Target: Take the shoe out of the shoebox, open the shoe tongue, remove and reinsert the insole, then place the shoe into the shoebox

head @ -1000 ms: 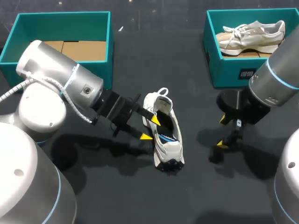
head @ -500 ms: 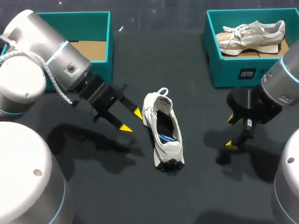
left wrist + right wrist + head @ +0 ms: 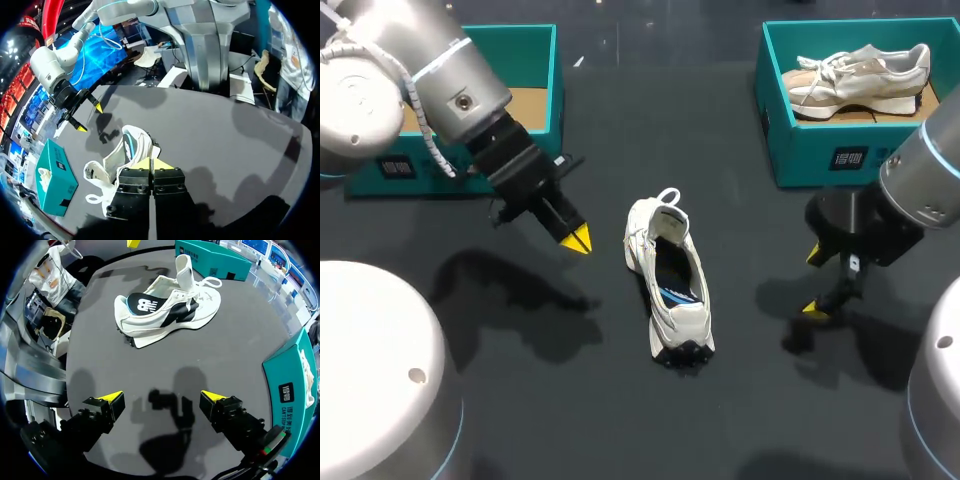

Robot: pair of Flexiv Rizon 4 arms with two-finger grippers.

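Okay, shoe (image 3: 668, 280) is out of its box and lies on the worktop (image 3: 620, 420) between the two teal boxes, with neither gripper touching it. My left gripper (image 3: 578, 239) hangs near the toe end, close to the left box (image 3: 552, 90), yellow tips pressed together on nothing. My right gripper (image 3: 815, 282) sits off the shoe's other side, fingers spread wide and empty. From the right wrist, the tongue (image 3: 184, 267) stands up and the dark insole (image 3: 142, 304) sits inside. The right box (image 3: 790, 140) holds a second shoe (image 3: 860, 72).

Likely the tongue/insole stage; I can't tell if the insole has been pulled yet. Next probably needs the left gripper to open, one gripper steadying the shoe while the other pinches the insole at the heel.
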